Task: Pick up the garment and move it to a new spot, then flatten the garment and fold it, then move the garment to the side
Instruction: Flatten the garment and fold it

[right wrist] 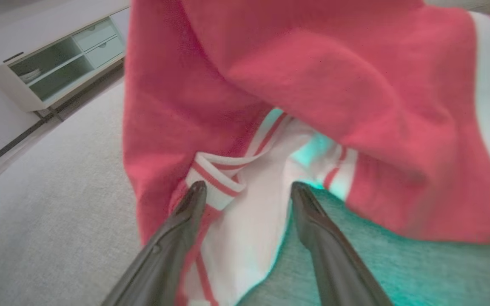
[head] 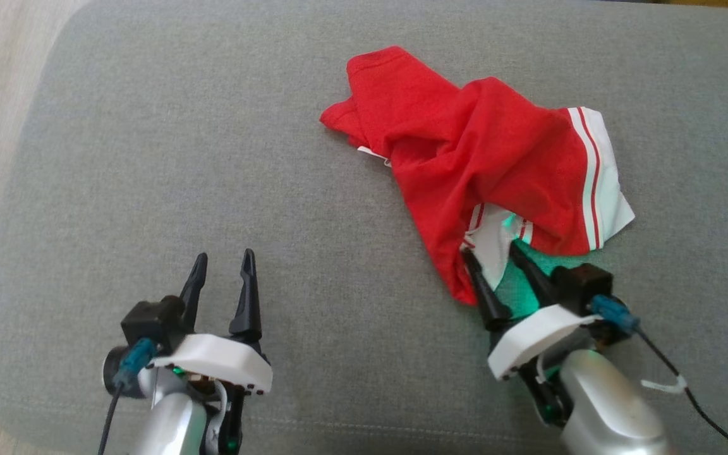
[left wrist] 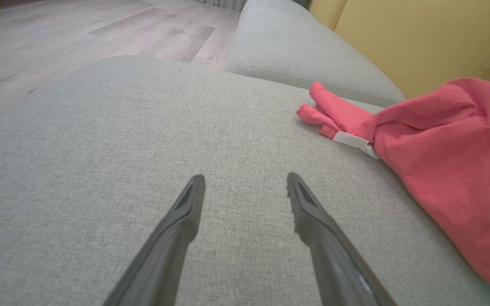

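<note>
Ok, step one: garment (head: 478, 164) pick-up, not yet grasped. Garment crumpled on cushion (head: 149, 158), right of centre. Right gripper (head: 490, 249) low at near edge, fingers (right wrist: 172, 229) spread, straddling white striped hem (right wrist: 219, 178). Next: close on hem, probably pinching several layers, then lift. Left gripper (head: 225, 255) over bare cushion, fingers spread, empty, well apart from garment.

A home living room: grey upholstered sofa cushions (head: 149, 158), pale wood-plank floor (left wrist: 79, 29) at eleven o'clock of the left wrist view, and a low white cabinet (right wrist: 58, 63) with drawers at ten o'clock of the right wrist view.
</note>
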### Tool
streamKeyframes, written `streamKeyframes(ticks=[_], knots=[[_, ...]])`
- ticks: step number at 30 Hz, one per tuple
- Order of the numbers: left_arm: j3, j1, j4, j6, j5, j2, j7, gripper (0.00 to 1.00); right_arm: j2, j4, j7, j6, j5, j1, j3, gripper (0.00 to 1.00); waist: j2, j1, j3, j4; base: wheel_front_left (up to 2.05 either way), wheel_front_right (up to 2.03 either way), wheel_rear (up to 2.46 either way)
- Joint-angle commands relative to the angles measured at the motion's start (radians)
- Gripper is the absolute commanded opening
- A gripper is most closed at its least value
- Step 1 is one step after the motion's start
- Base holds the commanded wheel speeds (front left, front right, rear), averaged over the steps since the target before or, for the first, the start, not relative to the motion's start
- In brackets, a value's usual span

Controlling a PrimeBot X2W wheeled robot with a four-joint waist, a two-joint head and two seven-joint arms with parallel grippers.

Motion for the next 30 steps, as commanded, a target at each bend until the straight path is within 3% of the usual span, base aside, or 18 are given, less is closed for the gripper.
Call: streamKeyframes(ticks=[1,9,10,11,12,16,20,30], knots=[[0.03,-0.024,-0.029,0.001,-0.008,0.006,-0.006,1.0,0.01,-0.013,-0.006,0.007,-0.001,-0.005,-0.005,1.0,0.0,0.0,-0.001,-0.002,0.0,0.0,0.0],[0.008,-0.027,-0.019,-0.005,-0.016,0.006,-0.006,1.0,0.01,0.092,-0.006,0.007,-0.038,-0.012,-0.036,0.97,0.0,0.0,-0.001,-0.004,0.0,0.0,0.0],[0.007,-0.029,-0.018,-0.005,-0.017,0.006,-0.006,1.0,0.01,0.097,-0.006,0.007,-0.029,-0.018,-0.024,0.47,0.0,0.0,-0.001,-0.003,0.0,0.0,0.0],[0.007,-0.029,-0.018,-0.005,-0.017,0.006,-0.006,1.0,0.01,0.097,-0.006,0.007,-0.029,-0.018,-0.024,0.47,0.0,0.0,-0.001,-0.003,0.0,0.0,0.0],[0.007,-0.03,-0.018,-0.005,-0.017,0.006,-0.006,1.0,0.01,0.098,-0.006,0.007,-0.018,-0.024,-0.012,0.0,0.0,0.0,-0.001,-0.001,0.0,0.0,0.0],[0.018,-0.028,-0.012,-0.005,-0.017,0.006,-0.006,1.0,0.01,0.075,-0.006,0.007,0.018,-0.039,0.008,0.0,0.0,0.0,-0.014,-0.003,0.0,0.0,0.0],[0.037,-0.008,-0.011,-0.006,-0.017,0.006,-0.006,1.0,-0.001,-0.024,-0.006,0.007,0.018,-0.054,-0.048,0.0,0.0,0.0,-0.04,-0.025,0.0,0.0,0.0],[0.034,0.015,-0.011,-0.013,-0.029,0.006,-0.006,1.0,-0.157,-0.362,-0.006,0.007,-0.008,-0.178,-0.167,0.0,0.0,0.0,-0.097,-0.102,0.0,0.0,0.0]])
